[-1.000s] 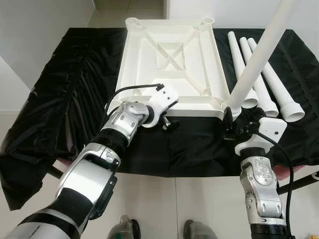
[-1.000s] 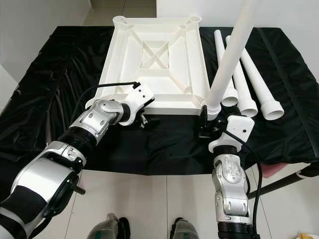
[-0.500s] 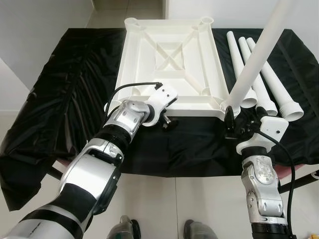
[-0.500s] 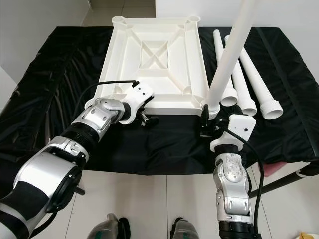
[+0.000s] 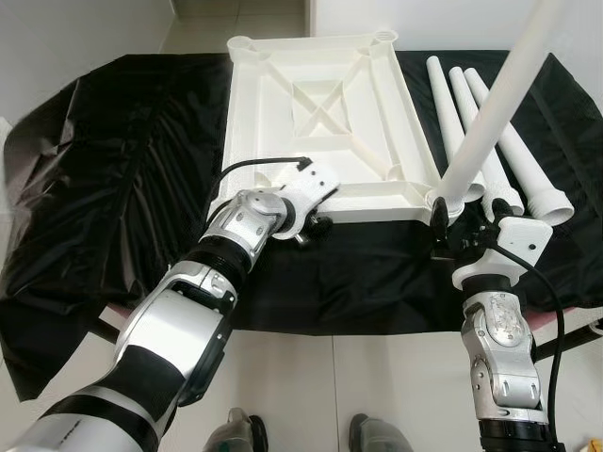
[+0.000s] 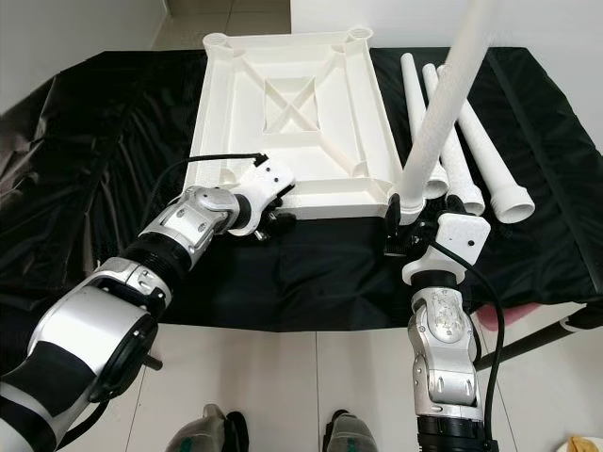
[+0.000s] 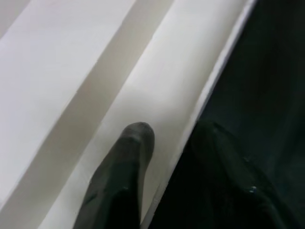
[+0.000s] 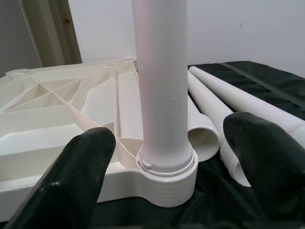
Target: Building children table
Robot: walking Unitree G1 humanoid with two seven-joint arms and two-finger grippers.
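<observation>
The white tabletop [image 5: 325,165] lies upside down on a black cloth [image 5: 122,188]. One white leg [image 5: 499,85] stands upright in the near right corner socket [image 8: 167,183]. My right gripper [image 5: 454,232] is open just in front of that socket, with a finger [image 8: 88,162] on each side of the leg's base and a gap to it. My left gripper [image 5: 311,224] is at the tabletop's near edge. One finger [image 7: 131,152] lies on the white rim and the other sits past the edge over the cloth, so it is open astride the rim.
Three loose white legs [image 5: 480,132] lie side by side on the cloth, right of the tabletop and behind my right gripper. The cloth hangs over the table's front edge. My feet [image 5: 245,435] stand on pale floor tiles below. White walls stand behind.
My left gripper is still at the tabletop's near rim. The right gripper stays at the leg's base. The view has shifted slightly.
</observation>
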